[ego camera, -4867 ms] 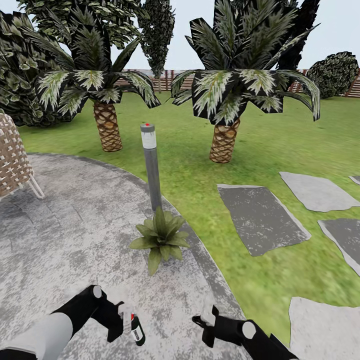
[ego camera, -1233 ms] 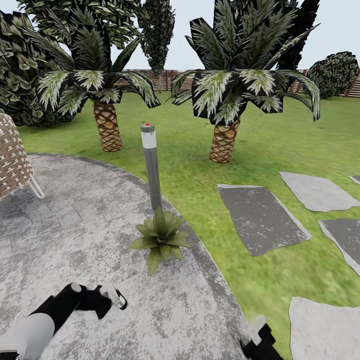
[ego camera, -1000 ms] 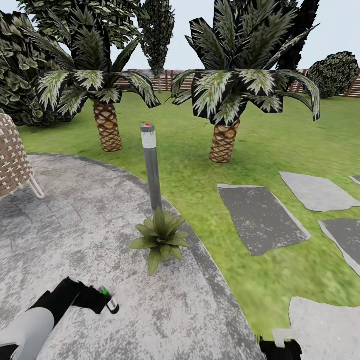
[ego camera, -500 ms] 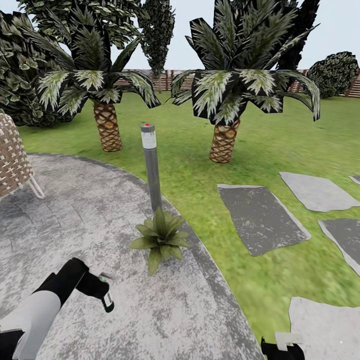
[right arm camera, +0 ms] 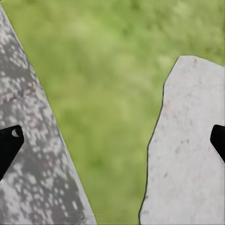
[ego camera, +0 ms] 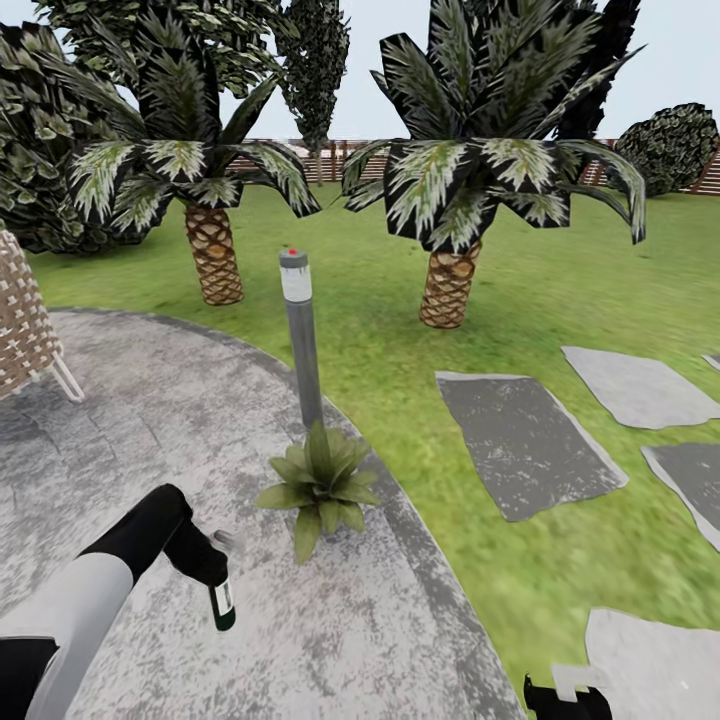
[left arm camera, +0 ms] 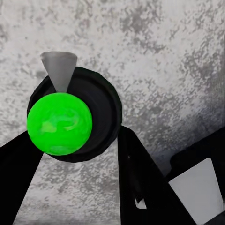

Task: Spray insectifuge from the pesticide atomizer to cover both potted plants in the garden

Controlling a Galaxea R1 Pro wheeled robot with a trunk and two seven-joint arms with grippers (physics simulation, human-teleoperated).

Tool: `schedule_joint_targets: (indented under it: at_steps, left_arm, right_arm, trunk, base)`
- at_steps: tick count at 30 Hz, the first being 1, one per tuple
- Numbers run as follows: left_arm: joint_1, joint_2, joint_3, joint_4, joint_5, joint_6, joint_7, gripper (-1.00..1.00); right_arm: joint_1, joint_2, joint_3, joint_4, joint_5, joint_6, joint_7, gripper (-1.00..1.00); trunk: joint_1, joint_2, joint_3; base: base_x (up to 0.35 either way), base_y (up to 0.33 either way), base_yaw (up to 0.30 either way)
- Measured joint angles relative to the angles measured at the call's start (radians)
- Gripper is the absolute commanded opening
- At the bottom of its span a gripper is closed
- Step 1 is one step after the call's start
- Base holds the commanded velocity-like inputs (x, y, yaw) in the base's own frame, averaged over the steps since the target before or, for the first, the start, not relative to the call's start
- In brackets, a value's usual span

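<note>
The pesticide atomizer (ego camera: 222, 603), a small dark bottle with a pale label, hangs base-down from my left gripper (ego camera: 208, 566), which is shut on its upper part. It is above the paved patio (ego camera: 130, 430), to the left of and a little short of one potted plant (ego camera: 318, 485), a low green rosette whose leaves hide its pot. In the left wrist view the atomizer (left arm camera: 89, 110) is seen end-on, with a bright green round face and a grey cone, between the black fingers (left arm camera: 140, 180). My right gripper (ego camera: 566, 696) is low at the right, open over the grass (right arm camera: 112, 140).
A grey bollard lamp (ego camera: 301, 340) stands just behind the plant on the patio's rim. A wicker chair (ego camera: 22, 320) is at the left edge. Two palms (ego camera: 446, 285) grow on the lawn beyond, and flat stepping stones (ego camera: 525, 440) lie to the right.
My left arm has moved forward and up toward the plant, and the bottle still hangs base-down. The right gripper has dropped back to the lower right edge.
</note>
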Motion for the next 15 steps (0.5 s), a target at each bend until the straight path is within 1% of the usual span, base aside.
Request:
schedule_joint_targets:
  at_steps: [3, 11, 15]
  left_arm:
    - [0.000, 0.000, 0.000, -0.002, 0.002, 0.010, 0.000, -1.00]
    - [0.000, -0.004, -0.001, -0.002, 0.002, 0.013, -0.002, -1.00]
    - [0.001, -0.003, -0.002, -0.001, 0.001, 0.012, -0.004, -1.00]
  right_arm:
    - [0.000, 0.000, 0.000, 0.000, 0.000, 0.000, 0.000, 1.00]
    - [0.000, 0.000, 0.000, 0.000, 0.000, 0.000, 0.000, 1.00]
    - [0.000, 0.000, 0.001, 0.000, 0.001, 0.000, 0.000, 1.00]
  trunk:
    - [0.000, 0.000, 0.000]
    - [0.000, 0.000, 0.000]
    - [0.000, 0.000, 0.000]
  base:
    - [0.330, -0.028, 0.000]
    - [0.290, -0.144, 0.000]
    - [0.325, -0.010, 0.000]
